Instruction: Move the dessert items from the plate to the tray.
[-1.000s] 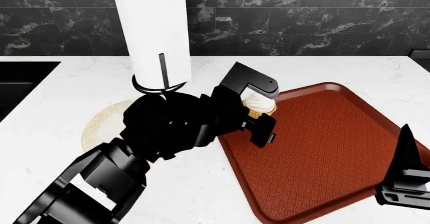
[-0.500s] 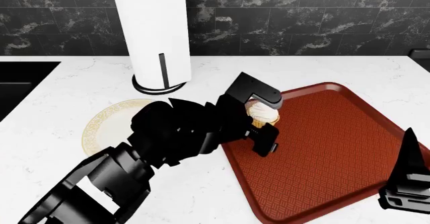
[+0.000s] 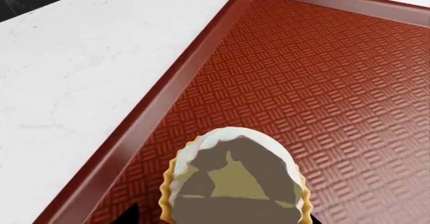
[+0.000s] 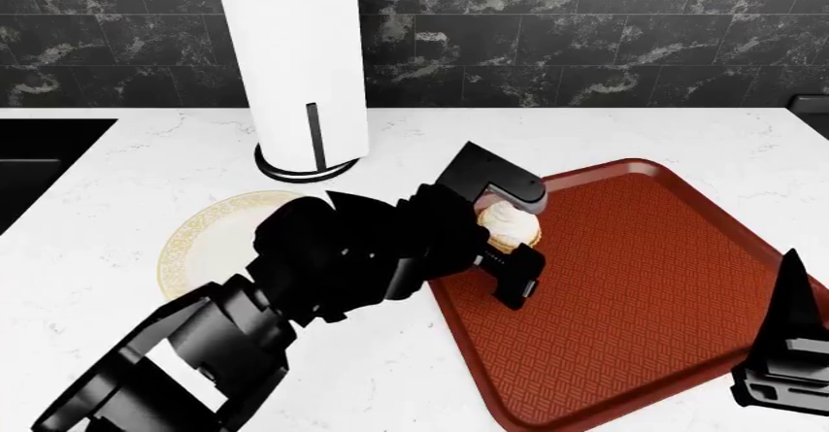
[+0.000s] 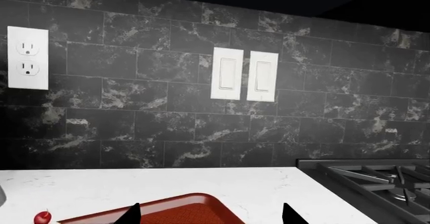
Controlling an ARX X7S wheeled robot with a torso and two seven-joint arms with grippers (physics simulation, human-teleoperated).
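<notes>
**Cupcake set down near the tray edge**

Since a second earlier, the left end effector had moved down and right, opening around the cupcake on the tray near its left rim. Right end effector: grip unclear. White marble bench, black marble tile wall, outlet, switches, stove.

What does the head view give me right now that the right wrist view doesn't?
Only the head view shows the left pincer letting go of the cupcake on the left part of the tray, the pale plate and the white paper towel roll. Only the right wrist view shows the whole outlet, whole wall switches, stove grate and a loose red cherry on the counter. Both show the tray's far corner and white counter.
</notes>
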